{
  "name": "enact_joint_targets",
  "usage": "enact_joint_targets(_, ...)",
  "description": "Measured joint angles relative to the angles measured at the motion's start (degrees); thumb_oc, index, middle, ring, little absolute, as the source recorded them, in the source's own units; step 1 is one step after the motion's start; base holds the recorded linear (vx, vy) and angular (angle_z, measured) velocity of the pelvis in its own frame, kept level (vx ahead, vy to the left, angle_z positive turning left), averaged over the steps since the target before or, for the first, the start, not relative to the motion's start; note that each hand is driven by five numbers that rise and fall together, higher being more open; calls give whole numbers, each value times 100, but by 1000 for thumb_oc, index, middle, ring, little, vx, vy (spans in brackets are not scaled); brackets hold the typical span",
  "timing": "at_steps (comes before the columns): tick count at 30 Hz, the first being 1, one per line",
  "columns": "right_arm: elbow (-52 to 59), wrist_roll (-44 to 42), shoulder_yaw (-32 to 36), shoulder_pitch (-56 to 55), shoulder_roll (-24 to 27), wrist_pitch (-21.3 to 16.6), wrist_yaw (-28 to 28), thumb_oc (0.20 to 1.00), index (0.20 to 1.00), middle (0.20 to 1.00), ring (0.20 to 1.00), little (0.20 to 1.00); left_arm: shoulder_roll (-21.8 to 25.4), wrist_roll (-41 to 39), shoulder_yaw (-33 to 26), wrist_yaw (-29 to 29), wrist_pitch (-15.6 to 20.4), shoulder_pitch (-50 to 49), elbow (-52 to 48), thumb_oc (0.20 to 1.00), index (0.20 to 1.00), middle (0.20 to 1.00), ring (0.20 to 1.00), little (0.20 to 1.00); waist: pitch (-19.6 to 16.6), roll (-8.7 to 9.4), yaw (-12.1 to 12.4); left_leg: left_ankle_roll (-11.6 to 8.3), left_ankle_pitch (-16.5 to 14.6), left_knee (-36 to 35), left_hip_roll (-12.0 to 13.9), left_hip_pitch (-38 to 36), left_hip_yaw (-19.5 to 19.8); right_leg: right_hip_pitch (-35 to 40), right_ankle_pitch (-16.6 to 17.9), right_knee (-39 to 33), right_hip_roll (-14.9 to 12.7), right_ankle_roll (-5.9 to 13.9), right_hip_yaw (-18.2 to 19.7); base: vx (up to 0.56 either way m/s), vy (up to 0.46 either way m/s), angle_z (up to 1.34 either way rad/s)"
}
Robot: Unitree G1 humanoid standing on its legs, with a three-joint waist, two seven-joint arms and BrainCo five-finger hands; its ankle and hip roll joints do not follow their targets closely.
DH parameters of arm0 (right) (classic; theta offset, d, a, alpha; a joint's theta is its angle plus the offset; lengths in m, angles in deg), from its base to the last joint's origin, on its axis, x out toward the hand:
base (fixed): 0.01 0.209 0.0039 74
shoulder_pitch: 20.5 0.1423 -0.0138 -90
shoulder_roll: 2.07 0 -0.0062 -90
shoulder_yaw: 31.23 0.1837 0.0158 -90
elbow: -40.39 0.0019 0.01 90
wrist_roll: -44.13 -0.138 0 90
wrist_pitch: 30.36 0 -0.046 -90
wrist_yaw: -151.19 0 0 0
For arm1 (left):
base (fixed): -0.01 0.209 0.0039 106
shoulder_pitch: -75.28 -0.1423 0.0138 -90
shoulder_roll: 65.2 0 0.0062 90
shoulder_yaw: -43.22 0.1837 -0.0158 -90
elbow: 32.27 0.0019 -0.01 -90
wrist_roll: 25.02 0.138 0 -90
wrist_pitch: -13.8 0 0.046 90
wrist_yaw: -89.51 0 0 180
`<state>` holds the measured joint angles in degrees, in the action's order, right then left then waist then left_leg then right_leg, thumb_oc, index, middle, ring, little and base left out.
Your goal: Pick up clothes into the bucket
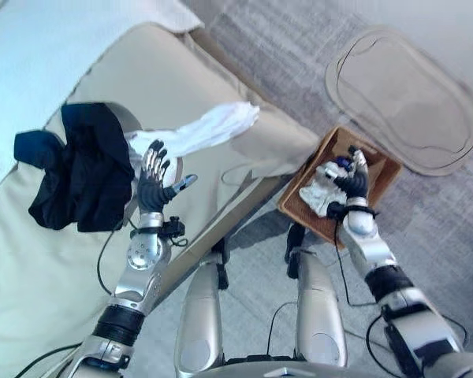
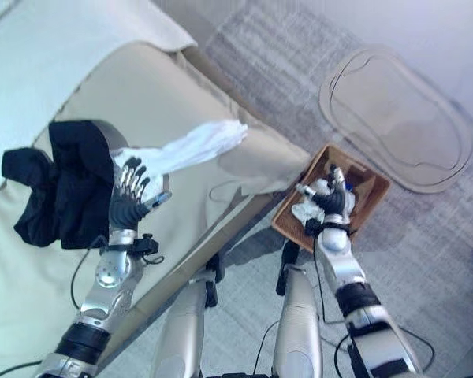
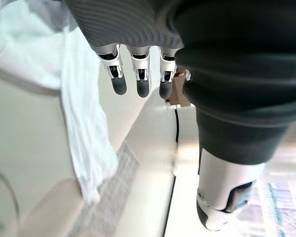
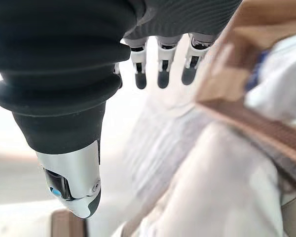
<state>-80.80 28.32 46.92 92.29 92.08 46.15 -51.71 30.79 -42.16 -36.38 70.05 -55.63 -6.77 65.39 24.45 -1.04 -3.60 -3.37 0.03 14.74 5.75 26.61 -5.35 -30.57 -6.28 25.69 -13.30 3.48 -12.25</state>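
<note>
A black garment (image 1: 83, 169) and a long white garment (image 1: 213, 126) lie on the beige bed (image 1: 252, 153). My left hand (image 1: 152, 179) hovers between them with straight, spread fingers (image 3: 138, 74) and holds nothing; the white garment (image 3: 84, 123) lies just past them. On the floor to the right stands a brown basket (image 1: 385, 175) with a crumpled white cloth (image 1: 318, 194) in it. My right hand (image 1: 351, 179) is over the basket, right above that cloth, fingers (image 4: 163, 69) straight and open. In the right wrist view the basket's rim (image 4: 246, 118) and white cloth (image 4: 212, 182) lie close by.
A beige oval mat (image 1: 402, 98) lies on the grey carpet (image 1: 299, 55) beyond the basket. The bed's front edge runs diagonally between the two hands. A pale blanket (image 1: 55, 47) covers the bed's far left.
</note>
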Motion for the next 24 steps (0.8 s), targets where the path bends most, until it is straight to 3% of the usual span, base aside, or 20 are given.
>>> enact_joint_targets(8, 375, 163, -200, -624, -212, -18, 435, 1000, 1000, 1000, 1000, 1000, 107, 1232, -325, -553, -153, -84, 363, 1000, 1000, 1000, 1000, 1000, -277, 173, 78, -3, 178, -791, 4, -1207, 132, 1402, 150, -924, 125, 129, -337, 103, -1, 10)
enact_joint_targets(13, 522, -1027, -267, -1226, -548, -142, 1265, 1000, 1000, 1000, 1000, 1000, 110, 2118, -563, -886, -506, -153, 798, 1000, 1000, 1000, 1000, 1000, -575, 181, 167, -27, 212, -1040, -24, -1512, 149, 1854, 301, -1406, 188, 241, -418, 106, 47, 5)
enact_joint_targets(18, 831, -1024, -301, -1709, -377, -143, 1502, 1000, 1000, 1000, 1000, 1000, 160, 2764, -830, -1107, -665, -255, 1132, 1000, 1000, 1000, 1000, 1000, -676, 192, 155, -27, 211, -1092, -90, -1789, 171, 2262, 372, -1667, 152, 323, -490, 85, 35, 5)
enact_joint_targets(24, 841, -1024, -325, -2144, -361, -138, 1653, 1000, 1000, 1000, 1000, 1000, 146, 2944, -964, -1349, -784, -330, 1588, 1000, 1000, 1000, 1000, 1000, -902, 235, 175, -28, 211, -1164, -90, -1889, 239, 2490, 456, -1919, 202, 343, -582, 41, 13, 6)
